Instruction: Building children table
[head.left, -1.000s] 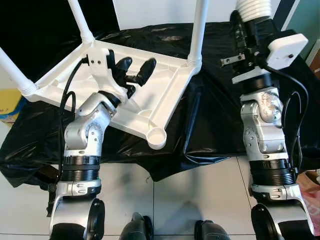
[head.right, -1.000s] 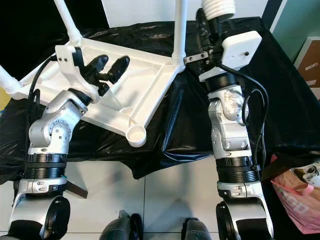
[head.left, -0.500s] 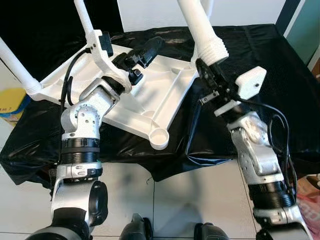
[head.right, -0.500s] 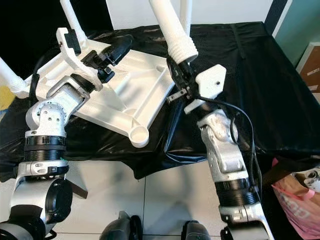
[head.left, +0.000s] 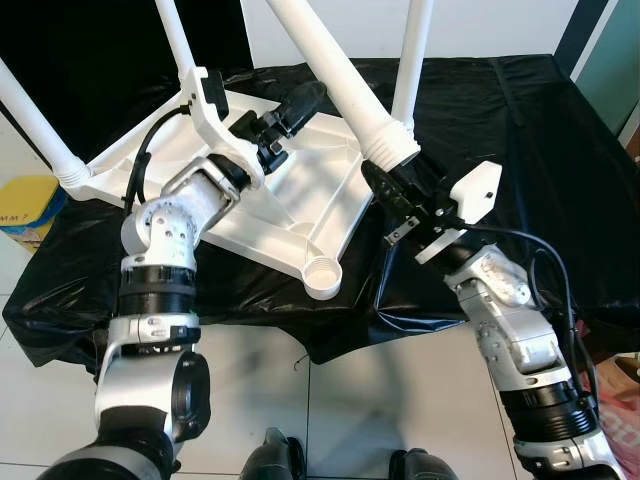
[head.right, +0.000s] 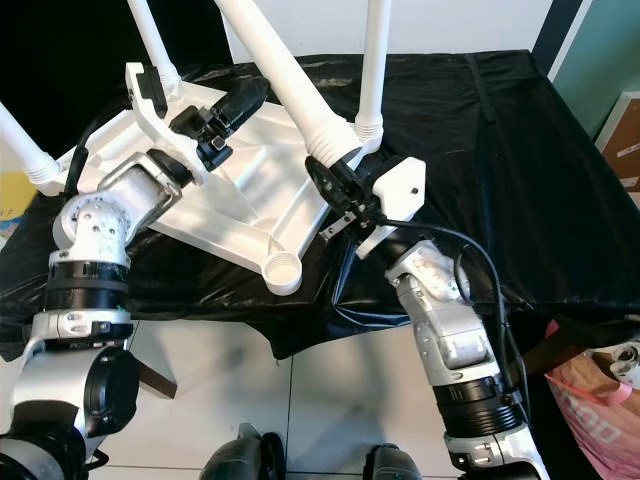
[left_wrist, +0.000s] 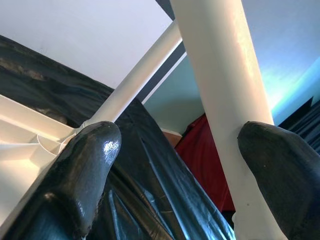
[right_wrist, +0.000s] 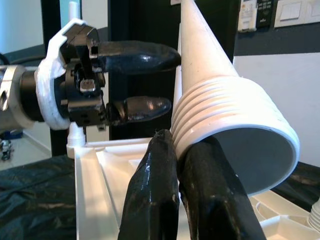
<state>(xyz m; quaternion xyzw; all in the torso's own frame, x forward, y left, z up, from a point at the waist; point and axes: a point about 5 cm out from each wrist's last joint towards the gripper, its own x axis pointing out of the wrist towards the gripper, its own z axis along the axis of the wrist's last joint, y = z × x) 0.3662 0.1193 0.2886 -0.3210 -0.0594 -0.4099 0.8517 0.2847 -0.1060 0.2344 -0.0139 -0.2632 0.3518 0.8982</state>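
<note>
The white table (head.left: 300, 190) lies upside down on the black-covered tabletop (head.left: 520, 130), three legs fitted and pointing up. The right pincer (head.left: 395, 195) is clamped on the threaded end of a loose leg (head.left: 335, 85), held tilted above the frame near the fitted far-right leg (head.left: 410, 60). The left pincer (head.left: 290, 105) hovers over the frame's underside, fingers (left_wrist: 85, 170) apart, gripping nothing. The empty corner socket (head.left: 322, 276) sits at the near edge.
</note>
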